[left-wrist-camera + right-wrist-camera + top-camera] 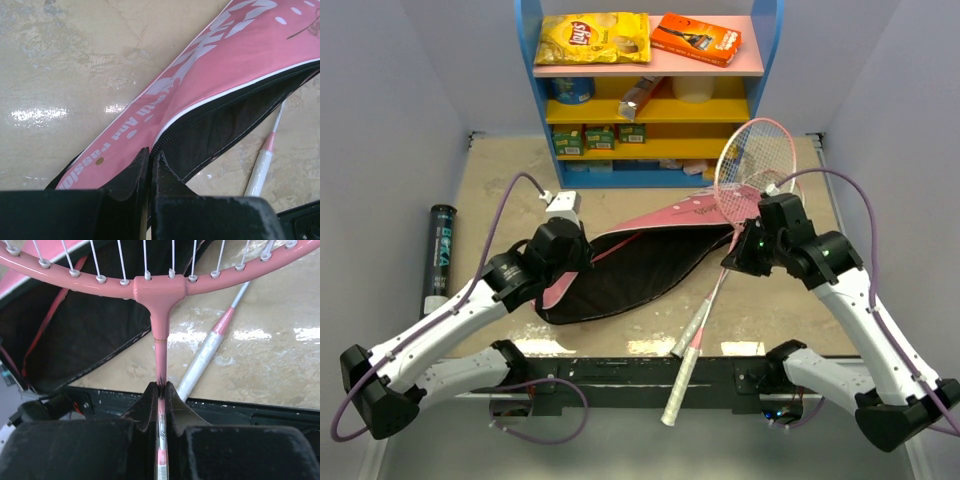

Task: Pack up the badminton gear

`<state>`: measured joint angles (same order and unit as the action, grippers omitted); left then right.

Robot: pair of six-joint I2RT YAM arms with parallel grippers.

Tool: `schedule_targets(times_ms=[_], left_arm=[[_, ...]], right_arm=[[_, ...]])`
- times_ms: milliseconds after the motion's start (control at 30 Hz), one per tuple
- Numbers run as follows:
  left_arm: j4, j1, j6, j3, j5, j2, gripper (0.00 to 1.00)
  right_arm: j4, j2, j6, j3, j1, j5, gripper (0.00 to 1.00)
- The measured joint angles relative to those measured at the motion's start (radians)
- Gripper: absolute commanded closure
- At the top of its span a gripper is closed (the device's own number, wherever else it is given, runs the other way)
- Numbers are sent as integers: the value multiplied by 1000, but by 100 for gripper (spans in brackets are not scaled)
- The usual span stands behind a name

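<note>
The pink racket bag [675, 212] lies across the middle of the table, its black lining [630, 275] showing through the open mouth. My left gripper [582, 266] is shut on the bag's zip edge [165, 135] at the near-left end. My right gripper [737, 256] is shut on the pink shaft [160, 347] of a racket just below its head [755, 165], which is raised over the bag's right end. A second racket, with a white handle [202, 362], lies on the table beside the bag [261, 167]. The long black tube [438, 258] lies at the far left.
A blue and yellow shelf unit [650, 108] stands at the back with a yellow crisp packet [592, 38] and an orange box [696, 38] on top. A black rail [620, 375] runs along the near edge, and a white racket handle [680, 380] reaches over it.
</note>
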<state>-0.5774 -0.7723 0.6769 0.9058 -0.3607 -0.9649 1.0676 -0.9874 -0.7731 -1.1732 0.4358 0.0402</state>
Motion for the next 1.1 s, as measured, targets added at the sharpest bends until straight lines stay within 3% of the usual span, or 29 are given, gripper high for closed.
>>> schedule_targets(times_ms=[167,533,1100], left_arm=[[51,0,-9,13,0,-96,100],[170,0,-20,102,25,-313,100],[267,0,-35,216,47,-504,100]], right_arm=[[-11,32,-39,70,84,-3,100],[-8,195,-76,332,113,1,100],[-47,209,-76,491,151,31,100]])
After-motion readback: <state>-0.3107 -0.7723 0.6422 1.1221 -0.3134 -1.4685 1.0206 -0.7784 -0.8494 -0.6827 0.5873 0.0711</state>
